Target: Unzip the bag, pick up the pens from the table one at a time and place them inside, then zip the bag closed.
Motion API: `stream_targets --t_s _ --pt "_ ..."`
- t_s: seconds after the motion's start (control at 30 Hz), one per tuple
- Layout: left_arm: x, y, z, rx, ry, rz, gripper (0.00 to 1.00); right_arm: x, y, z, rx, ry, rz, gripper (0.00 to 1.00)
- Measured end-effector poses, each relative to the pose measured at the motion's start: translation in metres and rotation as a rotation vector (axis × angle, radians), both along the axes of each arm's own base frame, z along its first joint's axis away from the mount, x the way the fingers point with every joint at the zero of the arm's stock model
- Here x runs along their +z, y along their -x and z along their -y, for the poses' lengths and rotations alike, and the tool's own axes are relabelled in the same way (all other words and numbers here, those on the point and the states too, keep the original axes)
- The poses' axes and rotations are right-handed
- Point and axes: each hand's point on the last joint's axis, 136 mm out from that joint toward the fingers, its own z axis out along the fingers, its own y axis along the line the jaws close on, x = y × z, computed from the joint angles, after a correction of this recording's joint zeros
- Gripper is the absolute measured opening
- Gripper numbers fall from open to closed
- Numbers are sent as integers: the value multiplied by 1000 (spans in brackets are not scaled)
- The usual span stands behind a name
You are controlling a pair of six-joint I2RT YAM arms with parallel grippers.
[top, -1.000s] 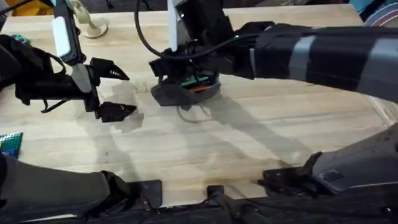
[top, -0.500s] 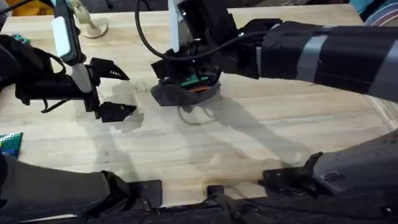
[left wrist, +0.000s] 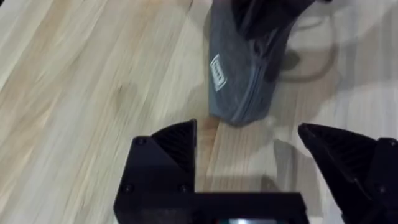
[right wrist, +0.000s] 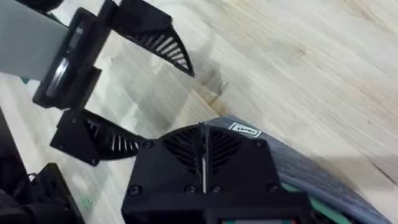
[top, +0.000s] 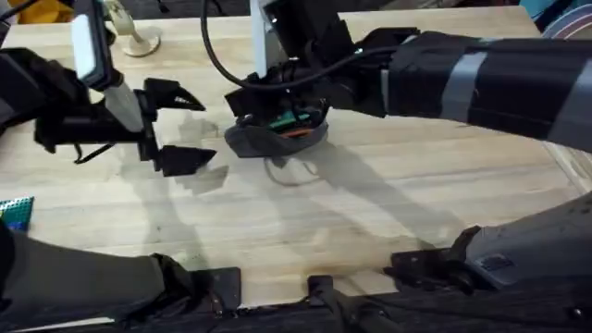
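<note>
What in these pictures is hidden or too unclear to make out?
- The bag: in the overhead view the right pincer covers its top, so the zipper's state is unclear.
- Green and orange things in the bag: too small to identify.
- Right wrist view: the pincer's own body hides most of the bag.
- Left wrist view: the far end of the bag is blocked by the other arm.

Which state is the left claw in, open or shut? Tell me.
Open. The left claw shows its two black fingers spread wide apart with bare table between them, holding nothing, just short of the grey pouch.
</note>
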Motion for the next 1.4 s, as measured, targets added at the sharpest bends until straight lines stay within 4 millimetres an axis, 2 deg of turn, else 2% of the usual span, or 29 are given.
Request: stream_targets --t_s 0.17,0.4,0.63,0.8,0.83,0.93,0.97,1.03,1.07,1.23,1.33,1.4 --pt "-3 0 23 -79 9 6 993 0 0 0 0 -1 1 30" --pt "-19 0 47 -168 25 -17 993 1 0 0 0 -3 3 30" --pt "-34 -5 53 -181 33 -35 992 1 -1 0 0 -3 3 29" --pt "-35 -9 54 -162 58 -46 980 1 -1 0 0 -3 4 30" --pt "-34 -9 55 -160 63 -48 910 1 -1 0 0 -3 3 30" --pt "-32 -11 56 -157 76 -42 470 1 -1 0 0 -3 3 30" --pt "-32 -12 56 -156 78 -38 354 1 0 0 0 -3 3 30" --pt "-31 -12 56 -153 83 -39 142 1 -1 0 2 -2 6 30" --pt "-31 -12 56 -154 84 -35 71 1 -1 0 4 0 10 30" --pt "-31 -12 57 -153 86 -38 47 -2 -7 9 -9 15 8 29" --pt "-31 -12 57 -152 87 -38 47 -9 -14 27 -40 41 -26 29" --pt "-31 -12 57 -153 87 -38 46 -12 -21 45 -78 63 -55 30"
